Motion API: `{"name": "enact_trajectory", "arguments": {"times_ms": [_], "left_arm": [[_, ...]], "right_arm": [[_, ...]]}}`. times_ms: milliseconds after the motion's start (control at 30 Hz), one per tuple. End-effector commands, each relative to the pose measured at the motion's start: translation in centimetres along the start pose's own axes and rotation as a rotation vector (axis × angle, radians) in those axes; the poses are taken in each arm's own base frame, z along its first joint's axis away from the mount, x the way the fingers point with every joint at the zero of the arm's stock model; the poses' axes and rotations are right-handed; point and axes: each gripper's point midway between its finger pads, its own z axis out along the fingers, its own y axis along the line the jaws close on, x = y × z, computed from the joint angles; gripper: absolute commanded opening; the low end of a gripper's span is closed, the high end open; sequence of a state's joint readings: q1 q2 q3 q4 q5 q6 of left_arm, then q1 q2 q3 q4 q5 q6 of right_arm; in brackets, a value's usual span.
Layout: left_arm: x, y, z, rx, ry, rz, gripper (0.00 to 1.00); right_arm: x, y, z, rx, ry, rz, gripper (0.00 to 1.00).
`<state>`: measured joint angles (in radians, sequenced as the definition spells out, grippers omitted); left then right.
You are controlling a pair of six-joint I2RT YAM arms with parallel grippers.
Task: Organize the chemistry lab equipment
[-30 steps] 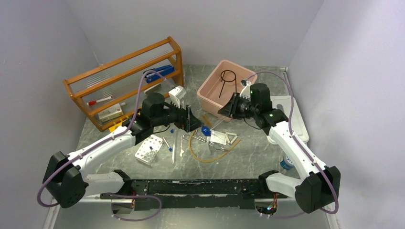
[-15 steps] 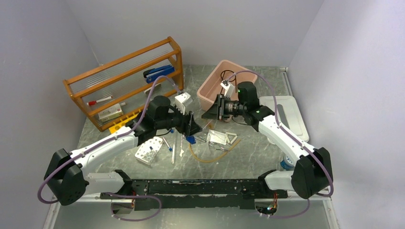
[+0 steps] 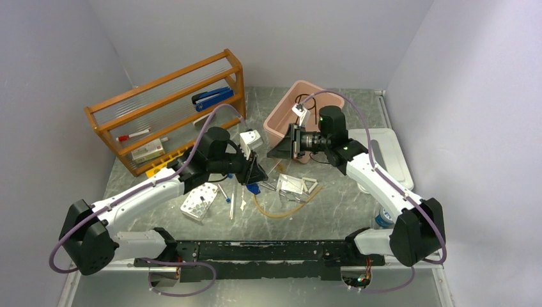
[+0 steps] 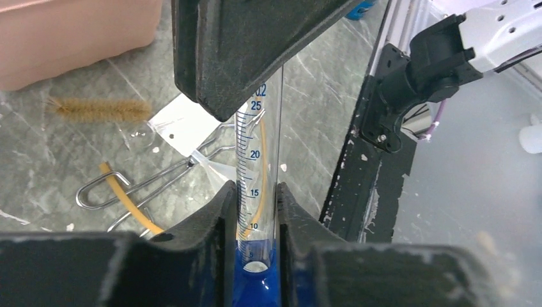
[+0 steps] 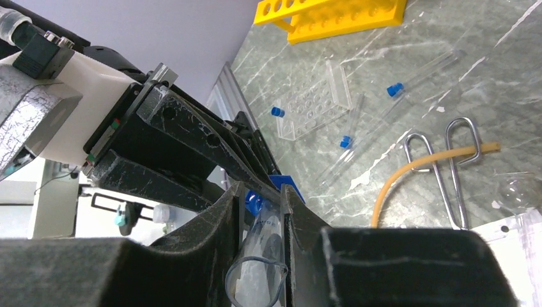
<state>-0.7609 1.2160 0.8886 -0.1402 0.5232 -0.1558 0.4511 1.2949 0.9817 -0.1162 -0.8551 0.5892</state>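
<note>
**A:** Where's the graduated cylinder [image 4: 257, 160]?

**B:** Between both sets of fingers. The left gripper [image 4: 255, 201] is clamped just above its blue hex base [image 4: 259, 281], and the right gripper [image 5: 259, 214] looks closed on the mouth end.

**A:** How to pass it well?

**B:** I'd loosen one side only once the other grips firmly, hold the glass in line, and lift clear of the tongs [image 4: 153, 181] and amber tube [image 4: 128, 199] beyond the left fingertips

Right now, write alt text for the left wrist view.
A graduated cylinder with a blue base is clamped in the left pincer, its top hidden by the right pincer. Beyond lie metal tongs, amber tubing and a brush.
</note>
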Motion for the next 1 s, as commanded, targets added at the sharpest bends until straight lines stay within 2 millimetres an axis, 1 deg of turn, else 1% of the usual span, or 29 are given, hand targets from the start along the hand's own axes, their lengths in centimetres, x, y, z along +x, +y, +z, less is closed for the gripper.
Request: {"name": "enact_trajectory", "arguments": {"times_ms": [0, 67, 100, 133, 167, 200, 233, 267, 300, 367, 433, 500, 533, 600, 667, 767, 800, 867, 967], "left_arm": [[-0.4, -2.0, -0.2, 0.099, 0.001, 0.063, 0.16], [-0.6, -2.4, -0.3, 0.112, -0.004, 0.078, 0.06], [-0.8, -2.4, -0.3, 0.111, -0.009, 0.079, 0.05], [-1.1, -2.5, -0.4, 0.111, -0.02, 0.081, 0.05], [-1.5, -2.5, -0.4, 0.103, -0.036, 0.08, 0.05], [-1.9, -2.3, -0.5, 0.088, -0.053, 0.071, 0.05], [-2.3, -2.2, -0.5, 0.073, -0.073, 0.058, 0.05], [-2.7, -2.2, -0.5, 0.065, -0.089, 0.037, 0.05], [-3.2, -2.1, -0.5, 0.051, -0.108, 0.02, 0.05], [-4.3, -1.7, -0.4, 0.022, -0.152, -0.016, 0.05], [-5.0, -1.2, -0.3, -0.014, -0.177, -0.063, 0.05], [-5.9, -0.7, 0.0, -0.037, -0.197, -0.093, 0.05], [-6.4, -0.6, 0.2, -0.048, -0.203, -0.105, 0.05], [-6.6, 0.0, 0.6, -0.074, -0.204, -0.137, 0.05], [-6.8, 0.6, 0.9, -0.101, -0.204, -0.162, 0.05], [-7.2, 1.2, 1.3, -0.124, -0.209, -0.185, 0.05], [-7.0, 1.3, 1.4, -0.13, -0.199, -0.194, 0.05], [-6.7, 1.6, 1.5, -0.147, -0.191, -0.208, 0.05], [-6.6, 2.1, 1.4, -0.177, -0.198, -0.221, 0.05]], "right_arm": [[-1.0, 2.6, -0.3, -0.088, -0.015, -0.043, 0.05], [-1.2, 2.6, -0.3, -0.086, -0.021, -0.038, 0.07], [-1.2, 2.6, -0.3, -0.08, -0.024, -0.035, 0.11], [-1.4, 2.4, -0.3, -0.067, -0.032, -0.03, 0.18], [-1.5, 2.1, -0.3, -0.048, -0.043, -0.03, 0.33], [-1.5, 1.6, -0.4, -0.02, -0.052, -0.035, 0.43], [-1.9, 0.9, -0.5, 0.032, -0.078, -0.036, 0.52], [-2.2, 0.0, -0.6, 0.089, -0.107, -0.03, 0.58], [-2.4, -1.0, -0.7, 0.144, -0.132, -0.02, 0.61], [-2.9, -2.2, -1.0, 0.212, -0.176, 0.001, 0.63], [-3.2, -2.2, -1.1, 0.214, -0.209, 0.017, 0.67], [-3.3, -1.8, -0.8, 0.189, -0.228, 0.021, 0.71], [-3.3, -1.9, -0.7, 0.192, -0.241, 0.028, 0.71], [-3.5, -2.0, -0.4, 0.204, -0.26, 0.035, 0.72], [-3.6, -2.0, -0.1, 0.212, -0.272, 0.049, 0.69], [-3.2, -2.4, 0.4, 0.232, -0.281, 0.079, 0.62], [-3.0, -2.6, 0.5, 0.242, -0.281, 0.092, 0.58], [-3.0, -3.0, 0.4, 0.263, -0.301, 0.11, 0.51], [-2.7, -3.3, 0.2, 0.282, -0.32, 0.134, 0.45]]}}
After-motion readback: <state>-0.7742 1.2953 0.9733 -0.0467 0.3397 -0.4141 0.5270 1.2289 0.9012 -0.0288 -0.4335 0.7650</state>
